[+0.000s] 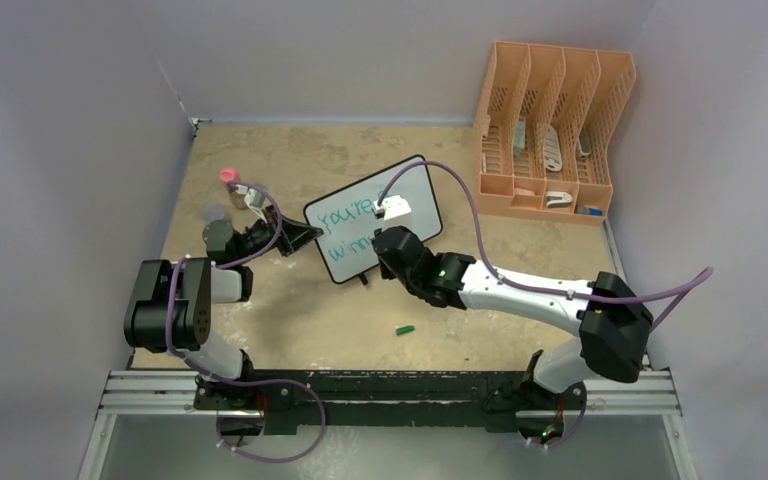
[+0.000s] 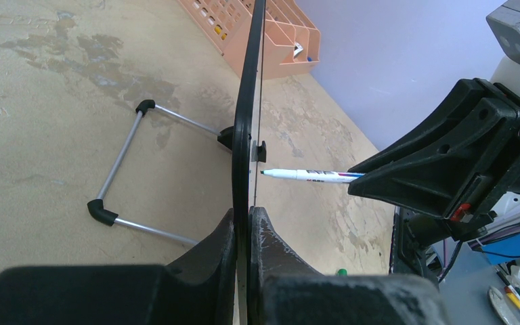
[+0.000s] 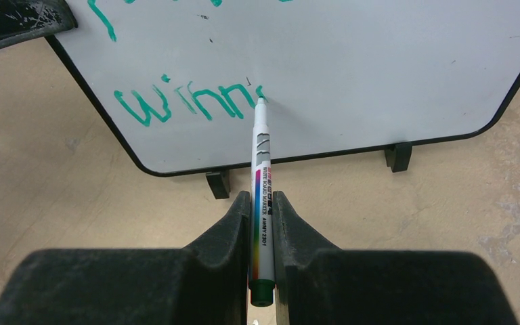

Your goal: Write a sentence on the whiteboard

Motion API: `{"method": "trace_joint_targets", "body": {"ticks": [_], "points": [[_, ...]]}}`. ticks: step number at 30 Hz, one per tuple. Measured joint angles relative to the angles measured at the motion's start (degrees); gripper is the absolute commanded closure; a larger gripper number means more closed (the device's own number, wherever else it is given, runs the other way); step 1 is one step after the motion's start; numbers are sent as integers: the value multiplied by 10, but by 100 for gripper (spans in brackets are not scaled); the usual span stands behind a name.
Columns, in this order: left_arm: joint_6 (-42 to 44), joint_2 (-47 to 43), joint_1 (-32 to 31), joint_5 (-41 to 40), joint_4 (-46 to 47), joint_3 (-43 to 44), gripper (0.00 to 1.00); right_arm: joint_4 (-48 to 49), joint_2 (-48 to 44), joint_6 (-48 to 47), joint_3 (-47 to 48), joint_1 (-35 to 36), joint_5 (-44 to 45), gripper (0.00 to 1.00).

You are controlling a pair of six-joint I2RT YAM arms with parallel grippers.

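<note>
The whiteboard (image 1: 416, 192) stands tilted on the table, black-framed, with its feet (image 3: 219, 183) down. The sentence (image 1: 348, 228) is teal-green lettering in two lines; the lower line reads "winn" (image 3: 186, 103). My left gripper (image 2: 249, 215) is shut on the board's left edge (image 2: 248, 101), seen edge-on. My right gripper (image 3: 263, 198) is shut on a white marker (image 3: 262, 162), whose green tip touches the board just after the last letter. From the left wrist view the marker (image 2: 308, 175) points at the board's face.
An orange file rack (image 1: 550, 130) stands at the back right. A green marker cap (image 1: 405, 328) lies on the table in front of the board. The board's wire stand (image 2: 118, 172) rests behind it. A pink-topped object (image 1: 228, 176) sits at the left.
</note>
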Motion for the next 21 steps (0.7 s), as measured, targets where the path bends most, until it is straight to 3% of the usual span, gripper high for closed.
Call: {"method": "trace_joint_targets", "body": {"ticks": [21], "points": [[0, -2, 0, 0, -2, 0, 100, 13, 6, 0, 0, 0, 1, 100]]}}
